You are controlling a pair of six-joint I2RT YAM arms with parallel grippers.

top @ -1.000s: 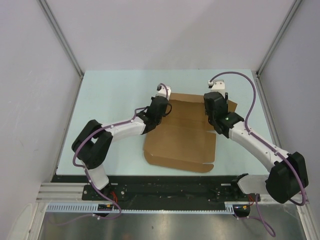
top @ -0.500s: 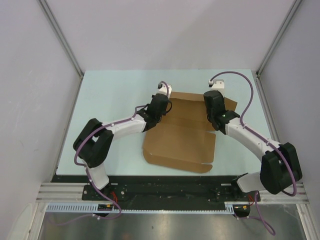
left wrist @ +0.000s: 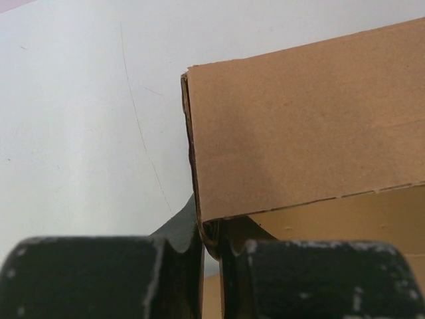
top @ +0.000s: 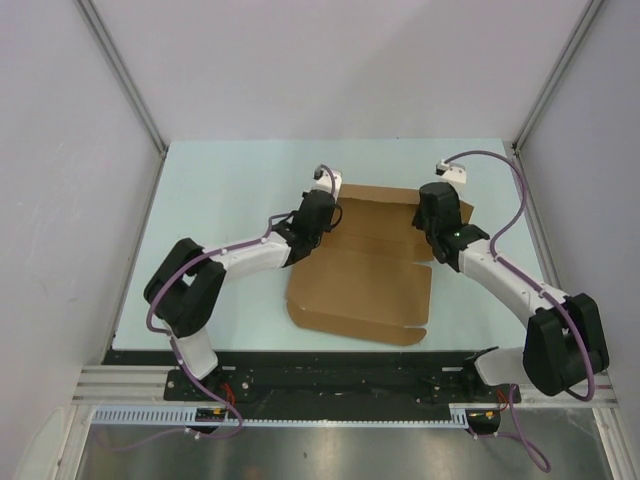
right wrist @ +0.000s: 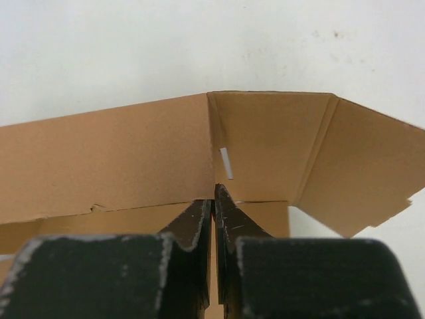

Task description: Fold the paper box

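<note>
Two far corners are pinched. Left gripper (left wrist: 211,262) and right gripper (right wrist: 213,199) clamp the paper box (top: 360,285), apparently propping its back wall.

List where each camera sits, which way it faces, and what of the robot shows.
Top external: above and behind the bases, looking down on the brown cardboard box and pale green table; both arms show.
Left wrist: looks forward past the left hand, shut on the box's raised wall.
Right wrist: looks forward past the right hand, shut at an inside corner.
Both wrist views share the box's raised wall.
</note>
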